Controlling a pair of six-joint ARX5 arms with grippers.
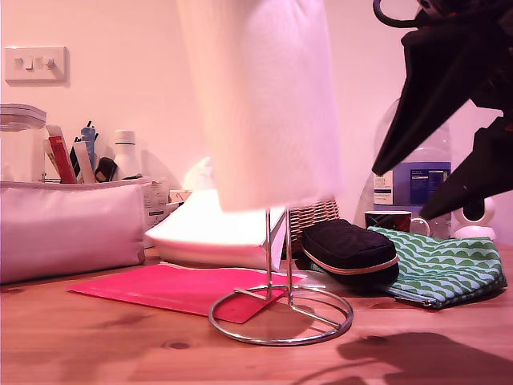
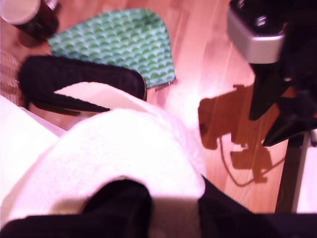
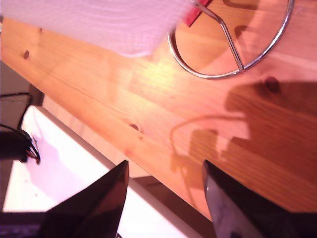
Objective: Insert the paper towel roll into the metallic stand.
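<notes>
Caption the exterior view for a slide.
Paper towel roll partly lowered over the metallic stand on a cluttered wooden table.

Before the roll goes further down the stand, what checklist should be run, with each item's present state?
1. The large white embossed paper towel roll is held by my first gripper: ok, roll sits right at its fingers.
2. Roll over the thin chrome wire stand: ok, the upright loop's top disappears behind the roll's lower edge.
3. Loop actually inside the hollow core: cannot tell, core hidden.
4. Stand's ring base flat on the wooden table: ok.
5. My second gripper clear of roll and stand: ok, open, holding nothing.
6. The black zip pouch apart from the ring base: ok.
</notes>
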